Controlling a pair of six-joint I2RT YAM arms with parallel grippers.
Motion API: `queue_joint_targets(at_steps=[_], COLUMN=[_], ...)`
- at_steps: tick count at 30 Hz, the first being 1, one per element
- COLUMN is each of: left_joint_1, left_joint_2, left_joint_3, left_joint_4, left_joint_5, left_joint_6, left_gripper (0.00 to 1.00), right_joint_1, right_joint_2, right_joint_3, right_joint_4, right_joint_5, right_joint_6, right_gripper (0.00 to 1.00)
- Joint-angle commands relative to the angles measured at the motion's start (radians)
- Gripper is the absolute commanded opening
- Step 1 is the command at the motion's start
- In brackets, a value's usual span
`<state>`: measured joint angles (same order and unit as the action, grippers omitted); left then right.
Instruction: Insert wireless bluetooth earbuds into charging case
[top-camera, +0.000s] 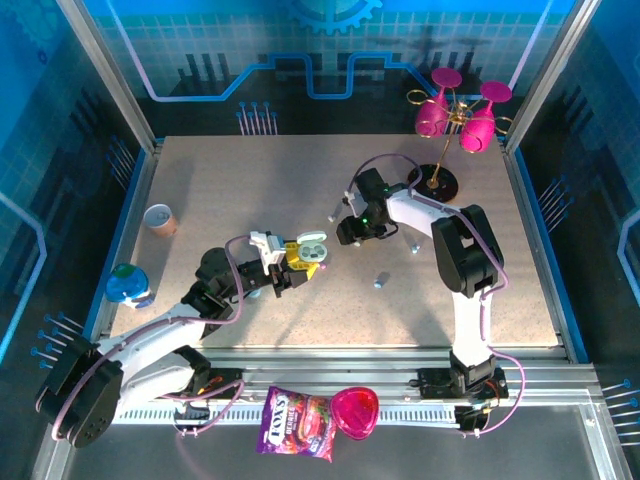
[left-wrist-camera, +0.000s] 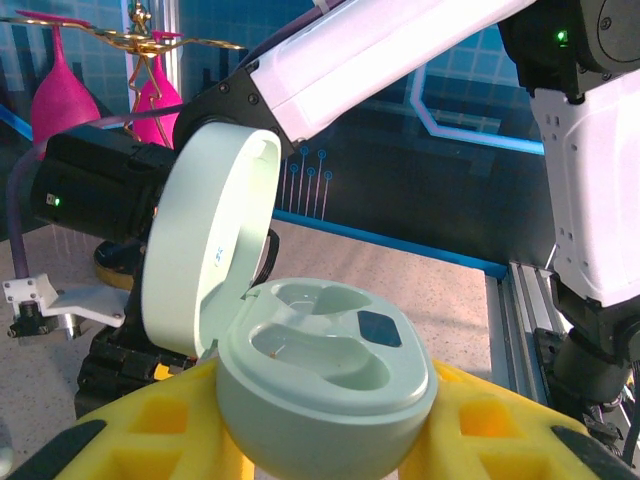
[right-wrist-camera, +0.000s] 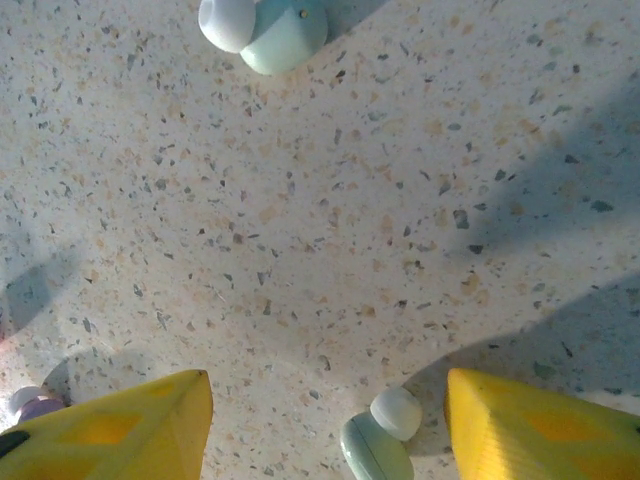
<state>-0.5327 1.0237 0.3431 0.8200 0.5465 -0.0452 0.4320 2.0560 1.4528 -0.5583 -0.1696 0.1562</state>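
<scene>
Lying between the right gripper's (right-wrist-camera: 327, 410) widely parted yellow fingers (right-wrist-camera: 130, 430), touching neither, a tiny pale mint-grey stemmed plastic earbud (right-wrist-camera: 378, 445) is resting on the speckled table (right-wrist-camera: 300, 200), while the left gripper's (left-wrist-camera: 320, 440) yellow fingers (left-wrist-camera: 500, 430) are clamping the open pale-mint pebble-shaped charging case (left-wrist-camera: 320, 365).

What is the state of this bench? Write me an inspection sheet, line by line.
Surface: speckled table, no spills seen.
Job's things: charging case open, sockets empty; mint earbud lying between the open right jaws; second mint earbud and purple earbud loose nearby.
Clutter: cup, snack bag.
Grippers: left gripper shut on the charging case; right gripper open over the table.
Cables: purple cables looped along both arms.
Surroundings: pink glasses at the far edge; blue walls.
</scene>
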Motion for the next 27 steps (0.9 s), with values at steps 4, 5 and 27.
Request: queue_joint_targets(at_steps=[4,5,27], left_joint_1=[-0.001,-0.001,-0.001], left_joint_2=[-0.025,-0.025,-0.066], left_joint_3=[-0.007,-0.006,-0.018], left_joint_4=[0.016,0.016,-0.012], left_joint_5=[0.019,0.019,0.019], left_joint_6=[0.024,0.023,0.025], left_gripper=[0.23,0.23,0.23], right_joint_1=[0.029,0.032,-0.011], right_joint_2=[0.009,0.007,-0.232], right_joint_3=[-0.003,-0.002,-0.260], right_joint_4=[-0.028,-0.029,0.274], right_joint_5=[-0.061,-0.069,-0.065], right_joint_6=[-0.049,-0.059,0.139], right_gripper=[0.62,0.62,0.56])
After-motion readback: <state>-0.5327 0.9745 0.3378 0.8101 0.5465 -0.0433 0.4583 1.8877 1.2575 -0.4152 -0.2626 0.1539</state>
